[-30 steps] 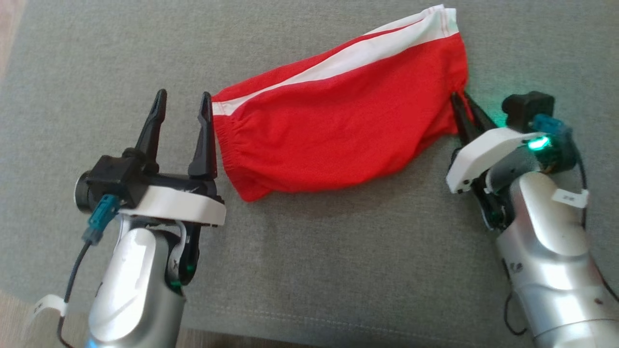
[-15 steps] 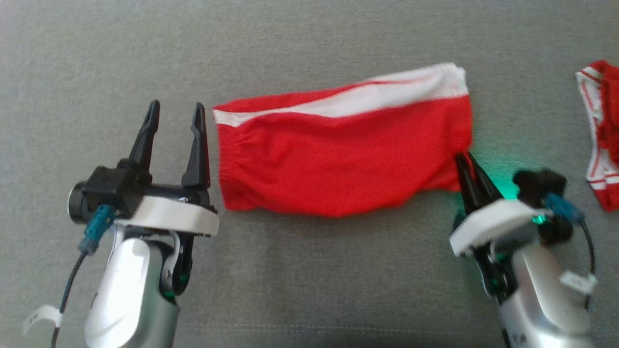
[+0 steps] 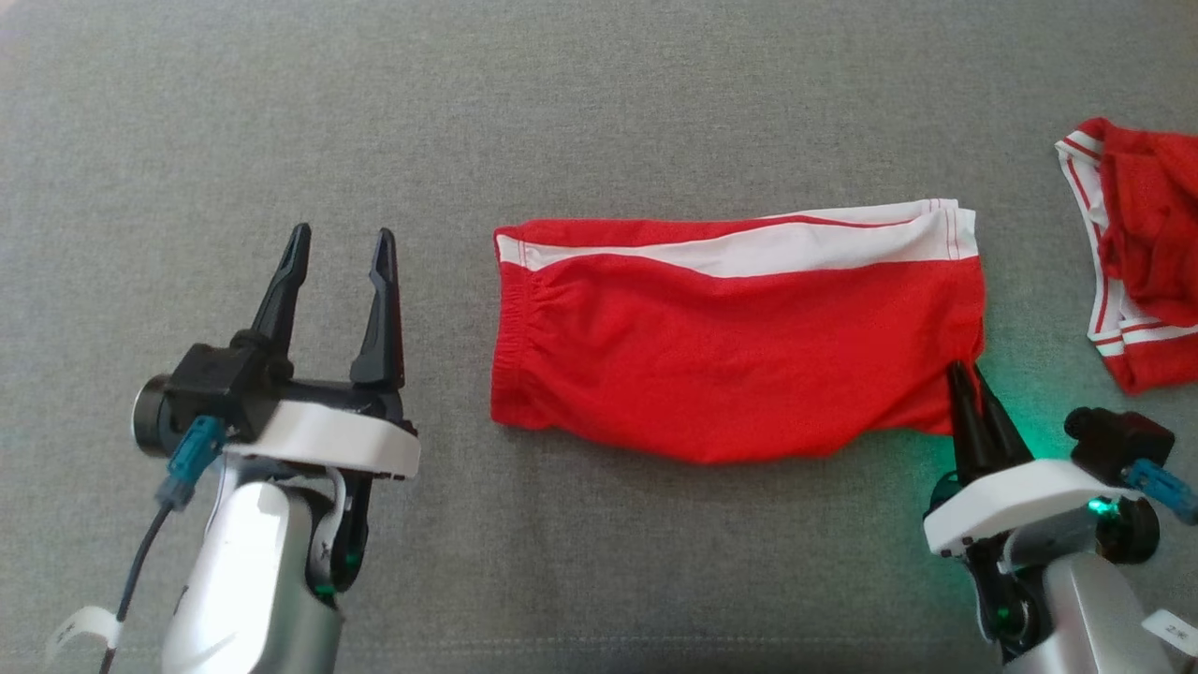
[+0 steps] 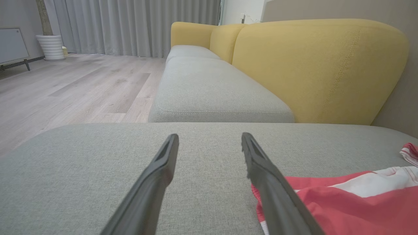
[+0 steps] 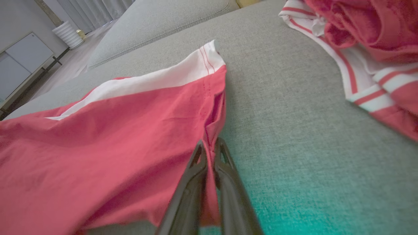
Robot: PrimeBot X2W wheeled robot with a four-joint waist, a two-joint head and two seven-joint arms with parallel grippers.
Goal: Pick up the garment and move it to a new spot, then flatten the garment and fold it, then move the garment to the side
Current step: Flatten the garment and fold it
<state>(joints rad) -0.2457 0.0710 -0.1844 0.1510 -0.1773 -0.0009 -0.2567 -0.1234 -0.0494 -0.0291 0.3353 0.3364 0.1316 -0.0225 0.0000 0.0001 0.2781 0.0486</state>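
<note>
garment (image 3: 730, 360): red shorts, white side stripe | folded flat | on grey cushion

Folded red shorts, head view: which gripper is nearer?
Right. The right gripper has its jaws shut on the red shorts at their near right corner; the left gripper stands open, apart from their waistband end.

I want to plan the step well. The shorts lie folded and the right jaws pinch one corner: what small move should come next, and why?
Probably drag the red shorts slightly right, toward the other red garment. The right jaws are shut on their lower right corner, they lie flat and folded, and the left jaws stand open, apart.
</note>
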